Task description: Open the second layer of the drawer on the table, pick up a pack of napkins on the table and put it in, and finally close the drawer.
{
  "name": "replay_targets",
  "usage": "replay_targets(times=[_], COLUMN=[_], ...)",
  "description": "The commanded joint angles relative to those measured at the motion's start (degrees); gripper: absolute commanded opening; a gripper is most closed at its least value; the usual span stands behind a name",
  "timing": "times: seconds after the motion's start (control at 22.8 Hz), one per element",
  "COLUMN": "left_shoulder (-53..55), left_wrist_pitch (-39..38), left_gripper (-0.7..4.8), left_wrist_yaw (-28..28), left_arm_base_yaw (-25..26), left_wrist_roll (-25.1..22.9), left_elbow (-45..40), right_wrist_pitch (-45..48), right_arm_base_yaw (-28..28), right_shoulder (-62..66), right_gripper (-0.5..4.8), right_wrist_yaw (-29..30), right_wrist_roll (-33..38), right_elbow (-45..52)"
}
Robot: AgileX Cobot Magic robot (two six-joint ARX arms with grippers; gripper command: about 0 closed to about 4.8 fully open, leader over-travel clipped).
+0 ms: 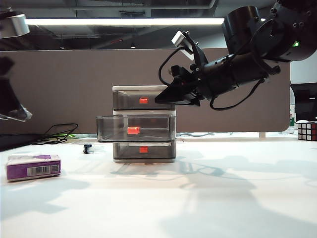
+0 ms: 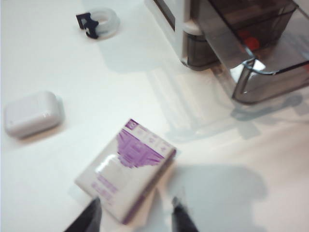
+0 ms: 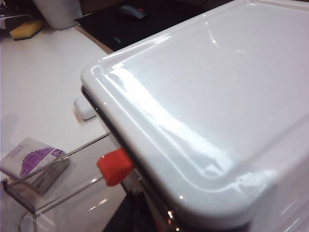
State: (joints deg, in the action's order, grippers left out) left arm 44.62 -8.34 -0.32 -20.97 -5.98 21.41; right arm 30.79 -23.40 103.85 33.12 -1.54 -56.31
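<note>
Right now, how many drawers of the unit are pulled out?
1. The second layer stands pulled out toward the camera; the top drawer and bottom drawer sit closed in the frame.

The white surface [image 1: 208, 208] fills the lower half of the exterior view. The drawer unit [image 1: 144, 124] stands on it at centre, its middle drawer [image 1: 134, 129] pulled out. The purple napkin pack [image 1: 33, 166] lies flat at the left edge, well apart from the unit. A small dark clip [image 1: 87, 148] sits just left of the unit's base. A Rubik's cube [image 1: 307, 131] rests at far right. In the left wrist view, a white pebble-like case [image 2: 33, 113] lies near the pack, and a translucent ring [image 2: 104, 22] holds the clip.
</note>
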Motion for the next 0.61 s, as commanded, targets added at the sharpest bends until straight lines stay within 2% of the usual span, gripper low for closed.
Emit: replay_targets(times=[0.04, 0.22, 0.4, 0.44, 0.53, 0.57, 0.61], left_shoulder=[0.9, 4.1, 8.7, 9.4, 10.0, 10.4, 11.5], left_wrist_pitch=[4.4, 6.4, 9.6, 10.4, 12.2, 13.9, 17.2], left_gripper=[2.59, 2.79, 2.89, 2.88, 2.87, 2.87, 2.87], left_wrist_yaw=[11.0, 13.2, 13.2, 13.2, 14.5, 16.3, 18.9], left_arm_base_yaw=[9.7, 15.6, 17.5, 17.5, 17.4, 17.4, 17.5], left_wrist_roll=[-12.7, -14.7, -14.6, -13.9, -8.3, -7.4, -9.3], left_elbow=[0.3, 0.3, 0.3, 0.3, 0.2, 0.2, 0.2], right_wrist_pitch=[0.3, 0.3, 0.3, 0.3, 0.2, 0.2, -0.1], right_arm_base_yaw=[-0.1, -0.1, -0.1, -0.1, -0.1, -0.1, -0.1], right_shoulder=[-0.2, -0.2, -0.2, -0.2, -0.2, -0.2, -0.2], right_gripper=[-0.05, -0.05, -0.05, -0.05, -0.05, -0.05, -0.05], right_wrist_yaw=[0.5, 1.0, 1.6, 1.6, 1.6, 1.6, 1.6], right_wrist_roll=[0.5, 0.9, 1.1, 1.2, 1.3, 1.5, 1.5], right_elbow=[-0.3, -0.3, -0.3, -0.3, -0.2, -0.2, -0.2])
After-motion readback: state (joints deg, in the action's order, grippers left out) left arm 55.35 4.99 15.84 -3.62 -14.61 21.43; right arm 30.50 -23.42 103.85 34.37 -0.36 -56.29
